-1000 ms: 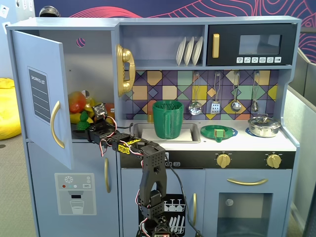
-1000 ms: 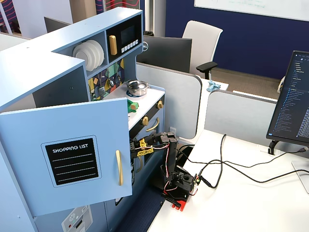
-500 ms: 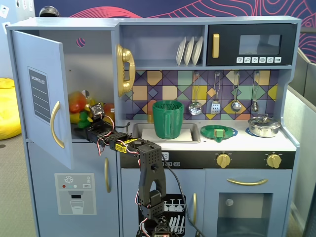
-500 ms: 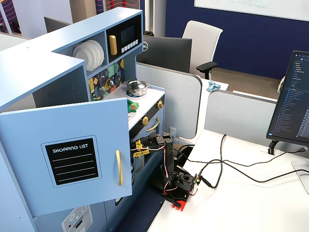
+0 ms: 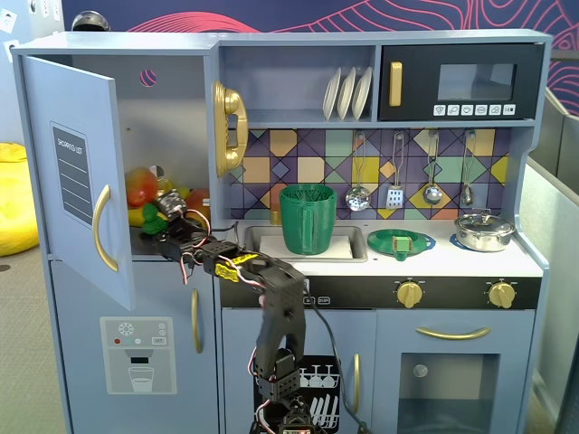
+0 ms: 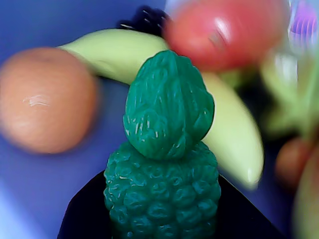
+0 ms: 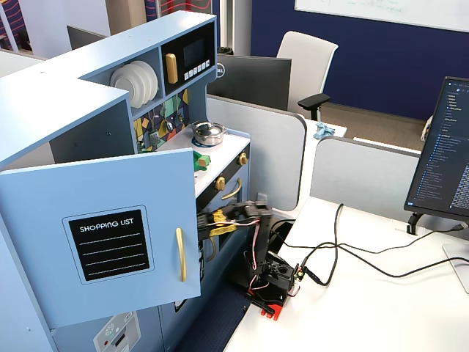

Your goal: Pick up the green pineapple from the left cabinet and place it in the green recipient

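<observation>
In the wrist view the green pineapple point(image 6: 164, 174) fills the middle, crown pointing up, with my black fingers point(image 6: 84, 214) pressed against both sides of its bumpy body. My gripper point(image 6: 162, 209) is shut on it. In a fixed view the gripper point(image 5: 167, 210) reaches into the open left cabinet point(image 5: 77, 181), low on its shelf among the toy fruits; the pineapple itself can be made out there. The green recipient point(image 5: 308, 219), a ribbed pitcher, stands in the sink to the right of the cabinet. In the other fixed view the open door point(image 7: 102, 235) hides the gripper.
A yellow banana point(image 6: 234, 129), an orange fruit point(image 6: 45, 99) and a red mango point(image 6: 224, 32) lie close behind the pineapple. The cabinet's right wall with a gold phone point(image 5: 229, 127) stands between shelf and sink. A flat green dish point(image 5: 401, 241) and a pot point(image 5: 484, 231) sit on the counter.
</observation>
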Robot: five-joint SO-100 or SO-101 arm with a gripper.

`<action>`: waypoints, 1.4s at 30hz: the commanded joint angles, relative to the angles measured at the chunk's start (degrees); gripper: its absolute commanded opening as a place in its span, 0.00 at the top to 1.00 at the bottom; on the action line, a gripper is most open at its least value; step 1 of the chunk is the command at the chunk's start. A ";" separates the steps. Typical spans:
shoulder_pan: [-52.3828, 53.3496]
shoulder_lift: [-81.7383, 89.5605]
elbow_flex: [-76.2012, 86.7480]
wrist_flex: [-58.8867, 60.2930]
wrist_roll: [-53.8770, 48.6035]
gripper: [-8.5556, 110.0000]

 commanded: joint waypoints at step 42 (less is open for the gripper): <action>50.10 -4.31 -33.93 21.18 18.54 0.84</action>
